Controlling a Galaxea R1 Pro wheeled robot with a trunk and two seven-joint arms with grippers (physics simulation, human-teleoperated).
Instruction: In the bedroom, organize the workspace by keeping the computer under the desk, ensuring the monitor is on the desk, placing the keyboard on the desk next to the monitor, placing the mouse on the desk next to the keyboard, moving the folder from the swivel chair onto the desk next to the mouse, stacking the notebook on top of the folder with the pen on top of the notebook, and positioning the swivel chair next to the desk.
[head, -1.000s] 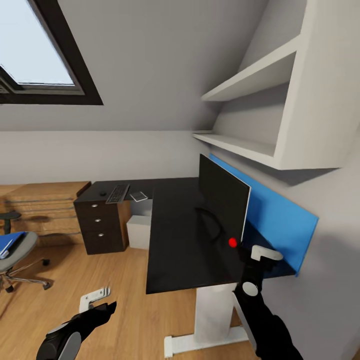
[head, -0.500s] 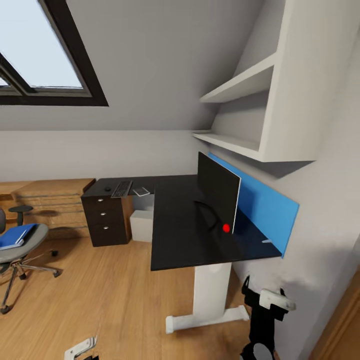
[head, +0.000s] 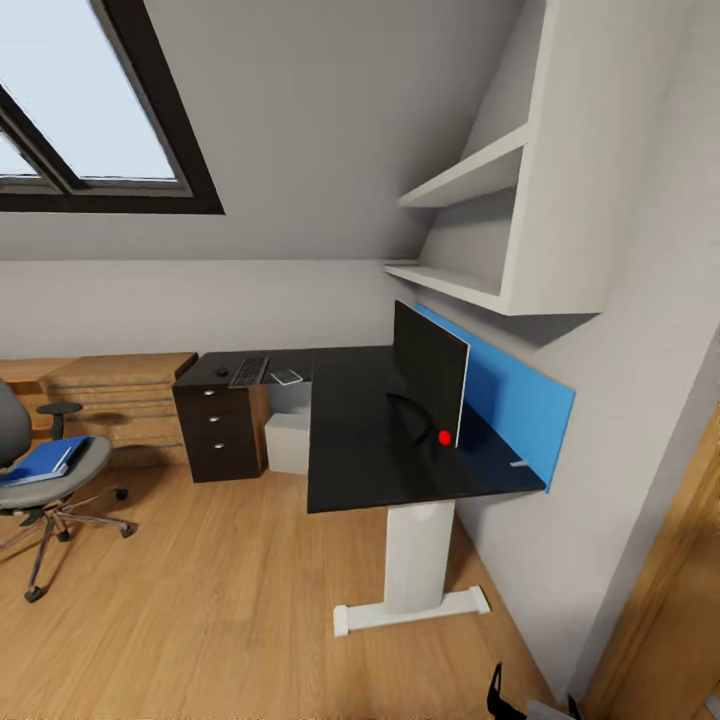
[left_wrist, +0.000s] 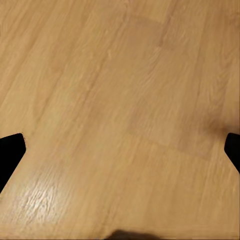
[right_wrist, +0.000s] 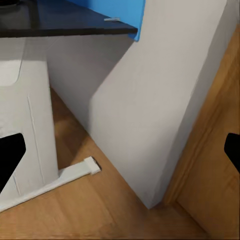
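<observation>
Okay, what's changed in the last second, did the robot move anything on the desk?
Nothing on the desk moved. The view pulled back: desk and monitor look farther off, and more of the chair with the blue folder shows. Both arms dropped toward the bottom of the head view. Both claws are open and hold nothing. Keyboard, mouse and notebook lie where they were.

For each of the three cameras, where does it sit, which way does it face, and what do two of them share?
Head view: high on the robot, facing the desk, monitor and swivel chair.
Left wrist view: near the left jaws, facing down at wooden floor; dark fingertips at the edges.
Right wrist view: low, facing the desk's white leg and the wall.
Head and right wrist views share the blue wall panel.
</observation>
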